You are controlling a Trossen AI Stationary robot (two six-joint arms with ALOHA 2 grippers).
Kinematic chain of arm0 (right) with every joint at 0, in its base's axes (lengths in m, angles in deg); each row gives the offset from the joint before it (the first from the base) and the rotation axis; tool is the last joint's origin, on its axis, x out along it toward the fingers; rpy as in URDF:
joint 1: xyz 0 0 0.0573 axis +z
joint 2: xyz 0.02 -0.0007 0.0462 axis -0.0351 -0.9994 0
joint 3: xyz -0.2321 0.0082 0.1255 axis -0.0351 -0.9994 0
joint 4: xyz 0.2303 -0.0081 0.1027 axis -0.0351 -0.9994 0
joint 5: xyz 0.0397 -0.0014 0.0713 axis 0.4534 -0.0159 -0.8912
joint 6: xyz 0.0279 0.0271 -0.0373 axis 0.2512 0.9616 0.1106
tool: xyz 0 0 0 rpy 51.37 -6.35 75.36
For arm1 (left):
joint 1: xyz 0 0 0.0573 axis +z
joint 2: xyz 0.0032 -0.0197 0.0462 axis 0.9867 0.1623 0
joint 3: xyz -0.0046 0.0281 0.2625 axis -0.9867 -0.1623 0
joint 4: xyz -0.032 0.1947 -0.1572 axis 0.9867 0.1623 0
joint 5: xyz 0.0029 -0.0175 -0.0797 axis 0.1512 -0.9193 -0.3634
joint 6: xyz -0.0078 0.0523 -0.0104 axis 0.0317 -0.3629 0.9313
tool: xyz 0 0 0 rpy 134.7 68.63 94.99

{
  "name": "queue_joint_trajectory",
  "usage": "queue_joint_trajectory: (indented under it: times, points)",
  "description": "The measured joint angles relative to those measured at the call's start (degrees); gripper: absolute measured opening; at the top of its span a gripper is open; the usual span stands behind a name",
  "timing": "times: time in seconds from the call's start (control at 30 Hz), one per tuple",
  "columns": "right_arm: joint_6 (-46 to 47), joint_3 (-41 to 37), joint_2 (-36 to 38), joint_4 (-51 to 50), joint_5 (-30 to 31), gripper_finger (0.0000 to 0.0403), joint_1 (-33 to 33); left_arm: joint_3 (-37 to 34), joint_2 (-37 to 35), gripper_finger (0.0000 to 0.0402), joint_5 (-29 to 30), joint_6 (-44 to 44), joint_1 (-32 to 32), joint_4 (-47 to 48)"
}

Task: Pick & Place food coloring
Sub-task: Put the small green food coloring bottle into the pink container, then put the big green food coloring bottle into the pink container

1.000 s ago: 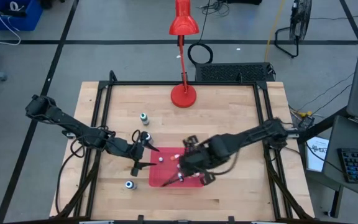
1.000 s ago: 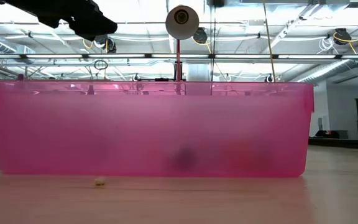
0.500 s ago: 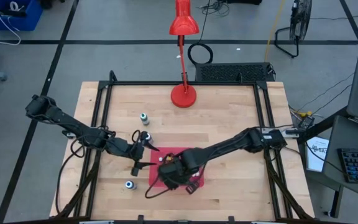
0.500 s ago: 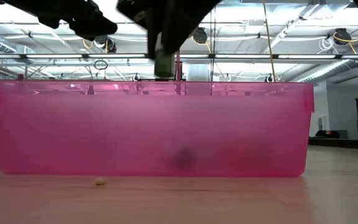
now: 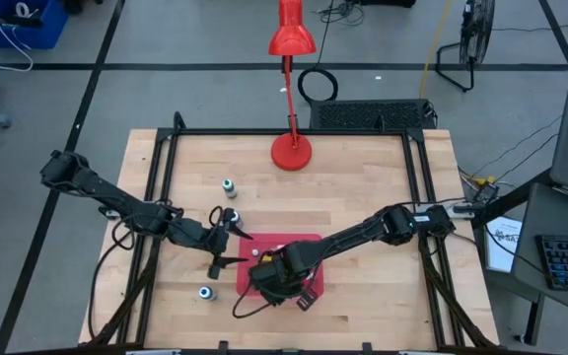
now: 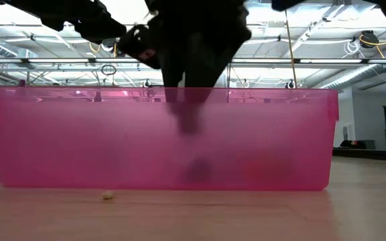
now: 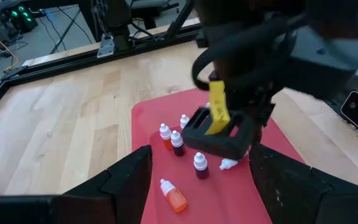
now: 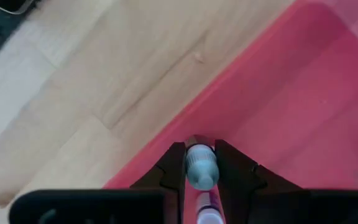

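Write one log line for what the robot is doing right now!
right hand: shut on bottle, over tray | left hand: open, waiting beside tray | more bottles in tray

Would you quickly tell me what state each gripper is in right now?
Left gripper: open, empty, beside the red tray.
Right gripper: shut on a food coloring bottle over the tray.

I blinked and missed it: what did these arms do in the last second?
The right gripper, shut on a teal-capped bottle, swung from the middle of the red tray to its near edge and dipped into it. The left gripper stayed open beside the tray; the loose bottles on the table did not move.
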Motion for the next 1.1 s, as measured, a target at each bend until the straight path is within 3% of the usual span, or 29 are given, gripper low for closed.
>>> queue_joint_trajectory:
  times: [0.77,1.1]
  points:
    - [1.51,-9.55,0.20,7.62,-2.70,0.0051,0.77,0.02,0.00,0.0269,-0.02,0.22,0.00,0.88]
    - [5.81,-9.79,-0.07,7.54,-2.45,0.0150,0.82,0.02,0.00,0.0269,-0.02,0.24,0.00,1.21]
